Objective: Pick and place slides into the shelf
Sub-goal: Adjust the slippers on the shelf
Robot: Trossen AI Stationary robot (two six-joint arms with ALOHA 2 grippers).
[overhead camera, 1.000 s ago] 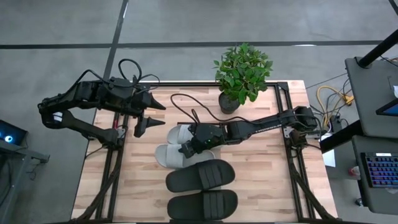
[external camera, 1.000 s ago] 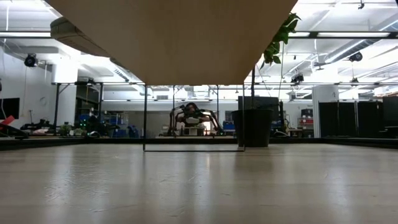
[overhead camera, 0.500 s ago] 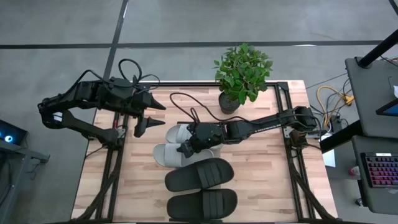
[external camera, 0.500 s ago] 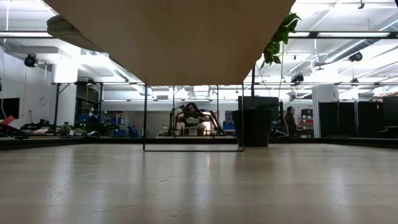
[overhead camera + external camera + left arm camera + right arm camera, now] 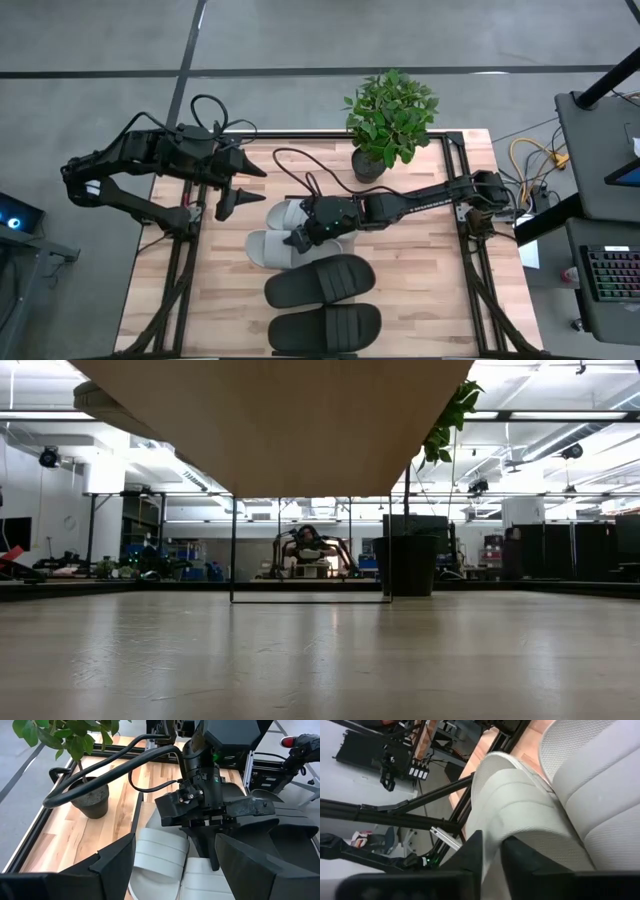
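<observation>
Two pale grey slides [image 5: 278, 216] [image 5: 268, 250] lie side by side at the table's middle. Two black slides [image 5: 322, 281] [image 5: 326, 328] lie flat nearer the front edge. My right gripper [image 5: 298, 238] reaches in from the right, low over the grey pair, and is just opening at a grey strap. It also shows in the left wrist view [image 5: 210, 851]. My left gripper [image 5: 245, 192] hangs open and empty just left of the grey slides. The shelf [image 5: 280, 430] shows from below in the low view, on thin black bars; the high view does not set it apart. My right gripper has its two fingers, barely open, at the edge of a pale grey slide's wide strap [image 5: 495, 827]. The fingers slant down from the table's right. The slide lies flat beside its mate. Which of the two grey slides it is, the gripper body hides.
A potted plant [image 5: 388, 118] stands at the far edge, right of centre. Black arm frames [image 5: 180, 260] [image 5: 472, 255] run along both sides of the table. A dark cable [image 5: 300, 170] loops above the grey slides. Bare wood lies right of the slides [image 5: 420, 290].
</observation>
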